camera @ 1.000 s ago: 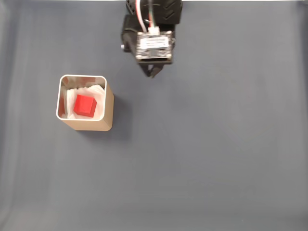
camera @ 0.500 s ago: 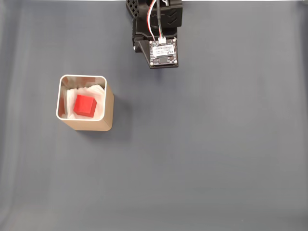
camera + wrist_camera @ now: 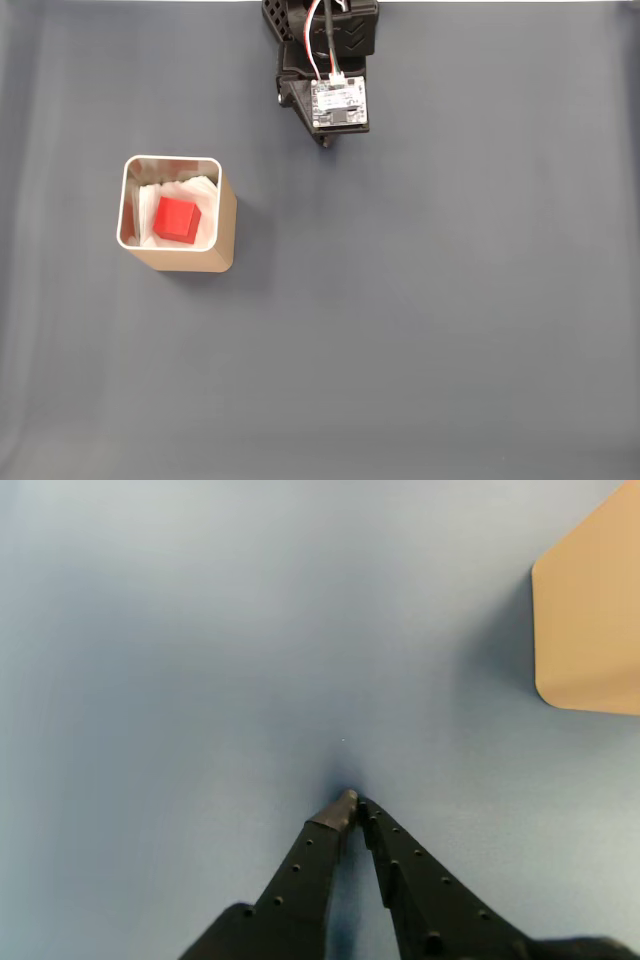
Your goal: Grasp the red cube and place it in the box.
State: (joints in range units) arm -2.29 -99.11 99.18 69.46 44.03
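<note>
Sitting inside the box (image 3: 178, 258), the red cube (image 3: 177, 219) rests on crumpled white paper lining (image 3: 150, 205), a bit tilted, roughly centred in the opening in the fixed view. Cube is small, bright red, matte, plain faces, no markings. Box is tan, tall, square with rounded corners, thin pale metallic rim; its inner wall reflects a bit of red on the left side. No writing on the box or the cube.

Only print in sight: the small circuit board (image 3: 339, 103) on top of the arm (image 3: 320, 40) has tiny text lines, too small to read. Red and white wires (image 3: 322, 40) run into a white connector at the board's upper edge.

Gripper (image 3: 353, 801): in the wrist view the two black fingers, dotted with small holes, meet at their tips with nothing between them, so it is closed and empty, tips low over the bare surface. In the fixed view only a dark tip pokes out below the board, near the top centre, well apart from the box, which stands to the lower left.

In the wrist view a tan wall of the box shows at the right edge, apart from the fingers.

Surface (image 3: 430, 320) is a plain blue-grey matte sheet, faint soft streaks, covering the whole fixed view; a thin pale strip runs along the very top edge. Box casts a soft shadow to its right.
</note>
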